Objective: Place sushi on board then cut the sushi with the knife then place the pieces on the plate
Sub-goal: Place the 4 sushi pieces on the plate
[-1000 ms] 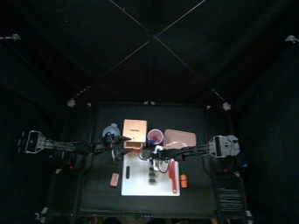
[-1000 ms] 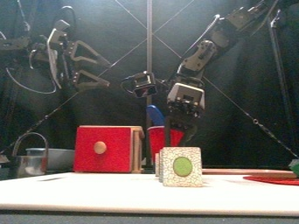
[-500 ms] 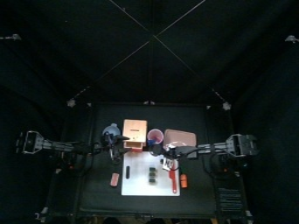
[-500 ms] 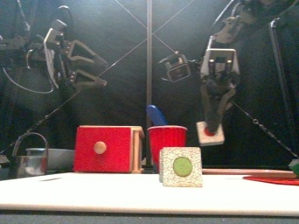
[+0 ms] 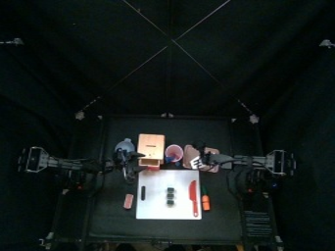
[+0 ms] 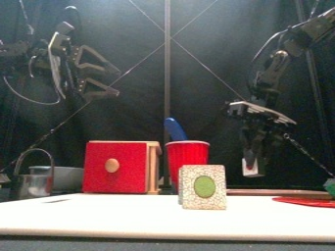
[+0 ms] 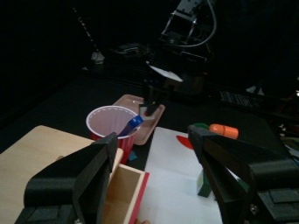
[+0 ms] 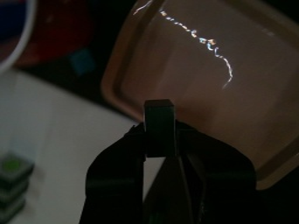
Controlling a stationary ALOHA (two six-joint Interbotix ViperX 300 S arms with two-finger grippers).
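Note:
The sushi roll [image 5: 171, 194] [image 6: 203, 186] of dark green blocks lies on the white cutting board [image 5: 155, 208], and also shows in the right wrist view [image 8: 12, 179]. My right gripper [image 5: 197, 161] [image 6: 253, 165] [image 8: 160, 133] is shut on one sushi piece [image 8: 159, 121] and hangs over the pink tray [image 5: 206, 152] [image 8: 222, 79]. The red cup [image 5: 173, 152] [image 6: 187, 157] [image 7: 114, 121] holds the blue knife [image 6: 173, 127]. My left gripper [image 5: 127, 155] [image 7: 162, 144] stays open and high up, left of the wooden box.
The wooden box [image 5: 151, 145] with its red drawer front [image 6: 118, 167] stands behind the board's left part. A metal watering can [image 6: 37, 178] sits at the far left. An orange toy carrot [image 5: 193, 198] [image 7: 222, 131] lies just right of the board; a small orange piece [image 5: 128, 200] lies left of the board.
My right gripper rose from the board with a sushi piece and moved right and back, over the pink tray. The left arm has stayed still.

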